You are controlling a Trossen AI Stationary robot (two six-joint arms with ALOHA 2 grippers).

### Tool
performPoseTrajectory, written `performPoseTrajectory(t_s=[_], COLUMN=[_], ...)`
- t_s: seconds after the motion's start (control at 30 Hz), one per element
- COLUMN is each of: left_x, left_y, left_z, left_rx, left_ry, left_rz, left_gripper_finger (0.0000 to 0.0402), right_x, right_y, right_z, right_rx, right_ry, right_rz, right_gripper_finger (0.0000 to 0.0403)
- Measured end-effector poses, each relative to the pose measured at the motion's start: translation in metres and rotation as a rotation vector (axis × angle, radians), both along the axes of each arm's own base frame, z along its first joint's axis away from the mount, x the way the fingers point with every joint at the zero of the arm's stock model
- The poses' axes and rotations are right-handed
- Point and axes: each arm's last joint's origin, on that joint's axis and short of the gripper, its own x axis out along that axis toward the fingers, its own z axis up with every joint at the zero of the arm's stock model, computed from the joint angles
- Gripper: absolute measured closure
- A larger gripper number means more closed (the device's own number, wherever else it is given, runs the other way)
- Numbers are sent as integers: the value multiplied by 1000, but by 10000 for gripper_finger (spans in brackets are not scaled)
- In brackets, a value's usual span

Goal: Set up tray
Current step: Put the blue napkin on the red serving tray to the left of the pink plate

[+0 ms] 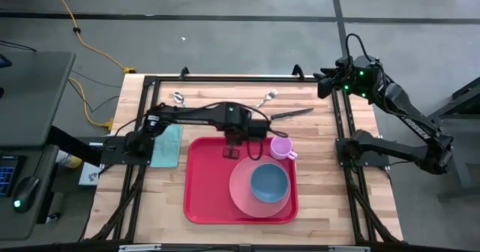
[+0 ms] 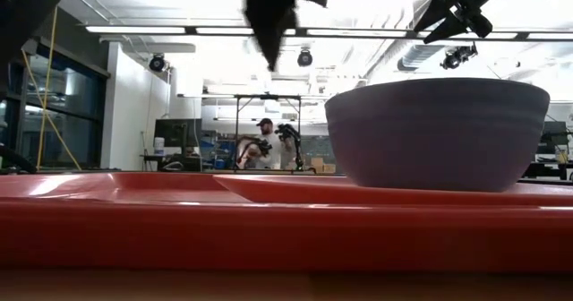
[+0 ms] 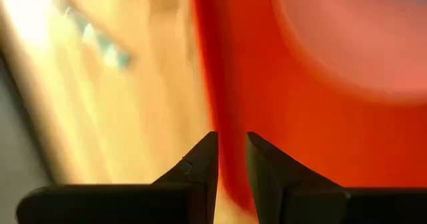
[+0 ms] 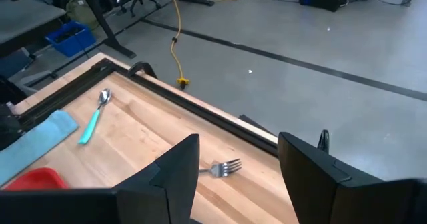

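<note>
1. red rim of the tray (image 2: 286,234) is seen closest in the low view, filling the lower part; the tray (image 1: 206,184) lies on the wooden table (image 1: 322,143), in the middle toward its near edge.
2. on the tray a pink plate (image 1: 241,196) is set, with a blue bowl (image 1: 268,183) on it and a small pink cup (image 1: 281,148) just beside the plate, at the tray's far right corner.
3. the left gripper (image 1: 231,153) is held over the tray's far edge, just left of the cup and beyond the plate; its fingers (image 3: 200,167) are drawn close, a narrow gap between them, with nothing clamped.
4. a teal cloth (image 1: 168,145) lies off the tray, to the left of that gripper, under the left arm.
5. beyond the left gripper a spoon (image 1: 178,97), a fork (image 1: 266,99) and a knife (image 1: 291,114) are laid along the table's far side.
6. the right gripper (image 4: 237,174) is raised off the table's far right corner, its fingers spread apart and empty; the fork (image 4: 220,168) shows between them.
7. no brand, label or writing can be read.
8. a person (image 2: 265,144) is seen in the room behind the table.
</note>
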Motion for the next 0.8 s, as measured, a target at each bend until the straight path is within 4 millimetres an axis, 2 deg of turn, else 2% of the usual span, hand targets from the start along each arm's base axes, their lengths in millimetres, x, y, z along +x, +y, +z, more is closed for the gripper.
performPoseTrajectory(t_s=[0.07,0.2,0.37,0.47,0.6,0.73,0.8], left_x=[-6,-32,-82,-117,-164,-203,-215], left_y=[1,5,28,42,59,70,75], left_z=[11,43,82,95,102,96,89], left_rx=[24,66,163,180,182,154,121], left_ry=[-51,-121,-214,-248,-271,-263,-261], left_rz=[-2,13,116,184,300,380,415], left_gripper_finger=[295,295,295,295,295,295,295], right_x=[0,0,0,0,1,1,1], right_y=[0,1,1,1,1,1,1], right_z=[0,-1,-1,-1,-2,-2,-1], right_rx=[4,12,15,18,20,17,13], right_ry=[2,3,5,6,8,9,6], right_rz=[4,15,17,21,26,21,20], right_gripper_finger=[221,221,221,221,221,221,221])
